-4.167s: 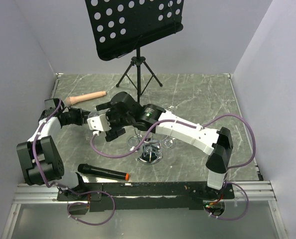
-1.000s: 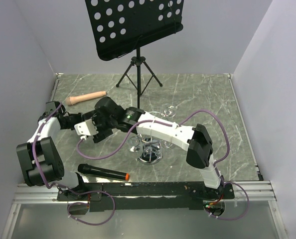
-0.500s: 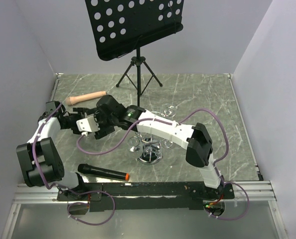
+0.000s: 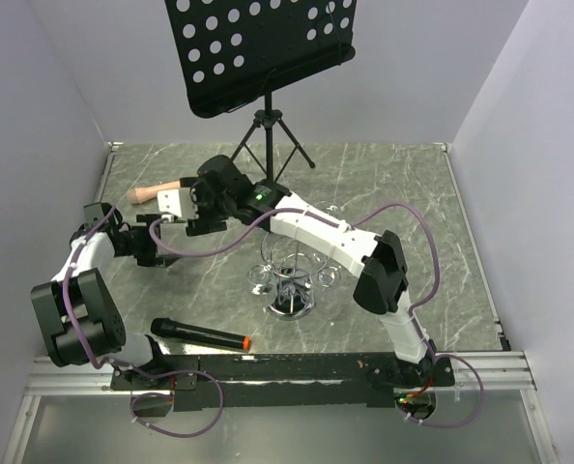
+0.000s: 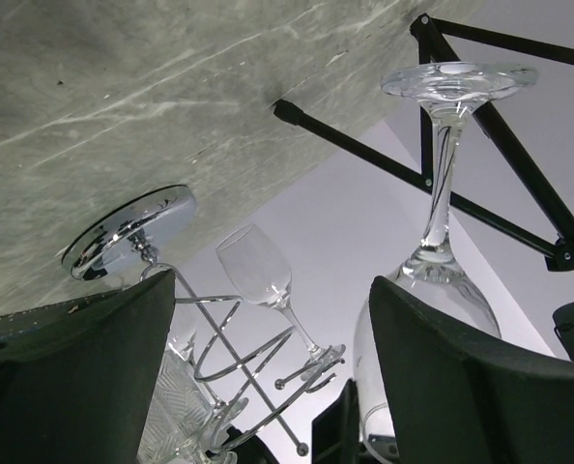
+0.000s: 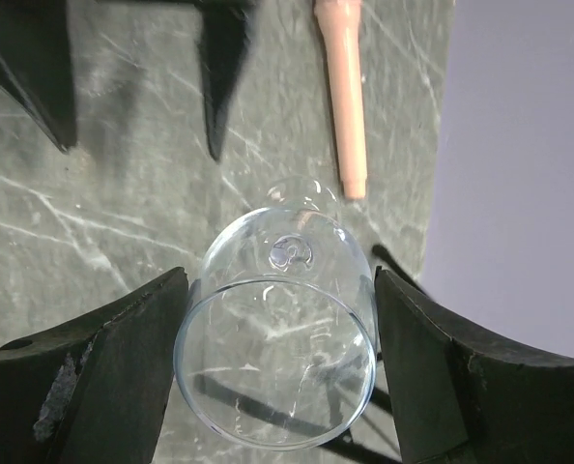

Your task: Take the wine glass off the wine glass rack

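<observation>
An upright clear wine glass (image 6: pixel 277 338) sits between the black fingers of my right gripper (image 6: pixel 279 367), which is shut on its bowl, rim toward the camera. From above, that right gripper (image 4: pixel 192 208) hangs over the table's far left. The same wine glass (image 5: pixel 442 193) shows in the left wrist view, foot toward the table. My left gripper (image 5: pixel 272 387) is open and empty; from above this left gripper (image 4: pixel 154 253) lies just left of and nearer than the right one. The chrome wine glass rack (image 4: pixel 292 285) stands mid-table with other glasses hanging on it.
A black music stand (image 4: pixel 268 126) on a tripod stands at the back. A pink handle (image 4: pixel 166 190) lies at the far left, close to the right gripper. A black microphone (image 4: pixel 200 335) with an orange tip lies near the front edge. Walls close in on both sides.
My left gripper has opened, let go of the glass and drawn back. The right gripper has carried the glass toward the back of the table, away from the left gripper.
</observation>
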Action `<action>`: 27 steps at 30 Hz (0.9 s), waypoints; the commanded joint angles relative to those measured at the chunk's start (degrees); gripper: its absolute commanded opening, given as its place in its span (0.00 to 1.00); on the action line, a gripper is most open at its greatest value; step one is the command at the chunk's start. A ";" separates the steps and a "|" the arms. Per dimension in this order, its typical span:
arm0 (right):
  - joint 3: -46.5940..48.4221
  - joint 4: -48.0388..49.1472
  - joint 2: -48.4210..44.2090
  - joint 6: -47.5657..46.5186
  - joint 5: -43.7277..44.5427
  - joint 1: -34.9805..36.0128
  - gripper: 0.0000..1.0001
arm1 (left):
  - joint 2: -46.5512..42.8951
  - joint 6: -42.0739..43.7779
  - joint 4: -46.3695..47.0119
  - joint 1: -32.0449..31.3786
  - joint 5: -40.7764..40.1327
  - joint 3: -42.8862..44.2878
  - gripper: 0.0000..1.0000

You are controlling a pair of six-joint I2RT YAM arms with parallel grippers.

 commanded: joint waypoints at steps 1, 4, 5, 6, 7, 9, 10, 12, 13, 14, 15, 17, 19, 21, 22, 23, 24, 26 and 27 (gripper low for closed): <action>3.67 -0.42 -3.56 4.65 -0.64 -2.47 0.38 | -0.64 -0.56 -1.00 1.28 -1.23 -0.04 0.84; 3.67 -2.79 -4.71 6.59 -1.34 -3.88 0.36 | -0.11 -0.39 -0.64 2.16 -1.23 0.04 0.84; 3.67 -3.50 -5.15 7.12 -1.70 -4.32 0.35 | 0.07 -0.39 -0.56 2.42 -1.23 -0.04 0.84; 3.41 -4.20 -5.59 7.91 -2.13 -4.84 0.34 | 0.24 -0.30 -0.38 2.69 -1.41 -0.22 0.84; 3.23 -4.73 -6.20 8.61 -2.49 -5.28 0.34 | 0.42 -0.13 -0.29 2.95 -1.50 -0.22 0.84; 2.79 -5.43 -7.17 10.19 -3.19 -6.34 0.34 | 0.86 -0.04 -0.47 3.21 -1.67 -0.31 0.83; 2.70 -5.79 -7.61 10.81 -3.63 -6.78 0.34 | 1.12 0.05 -0.73 3.30 -1.67 -0.22 0.83; 2.88 -6.66 -8.05 12.48 -4.42 -8.01 0.35 | 1.30 0.49 -0.73 3.30 -2.20 0.39 0.82; 3.05 -7.10 -8.14 13.18 -4.68 -8.71 0.34 | 1.47 0.67 -0.73 3.30 -2.29 0.57 0.82; 3.31 -7.72 -8.31 13.89 -5.38 -9.24 0.34 | 1.56 0.67 -0.64 3.39 -2.29 0.66 0.81; 3.58 -8.16 -8.49 14.50 -5.91 -9.59 0.34 | 1.65 0.75 -0.56 3.39 -2.37 0.75 0.81; 3.84 -9.56 -9.02 15.73 -7.32 -10.64 0.34 | 2.00 1.10 -0.29 3.74 -2.64 0.57 0.80; 3.67 -10.79 -9.80 16.53 -8.72 -11.17 0.33 | 2.26 1.28 0.49 4.09 -2.73 -0.04 0.79; 3.32 -12.02 -10.86 17.32 -9.96 -11.53 0.33 | 2.70 1.54 1.37 4.79 -2.73 -0.66 0.77; 3.14 -12.64 -11.39 17.76 -10.31 -11.70 0.32 | 3.05 1.81 1.55 5.06 -2.90 -0.92 0.76; 2.62 -13.08 -12.00 18.20 -10.66 -11.96 0.32 | 3.32 2.33 1.55 5.41 -3.25 -0.92 0.75; 2.18 -13.52 -12.61 18.72 -11.01 -12.58 0.32 | 3.58 3.12 1.38 5.59 -3.60 -0.75 0.74; 0.51 -13.44 -13.67 20.13 -11.36 -13.72 0.32 | 4.28 4.18 0.68 5.94 -4.31 -0.48 0.73; 0.16 -13.87 -14.11 20.83 -11.80 -14.42 0.32 | 4.55 4.53 0.94 5.94 -4.57 -0.48 0.72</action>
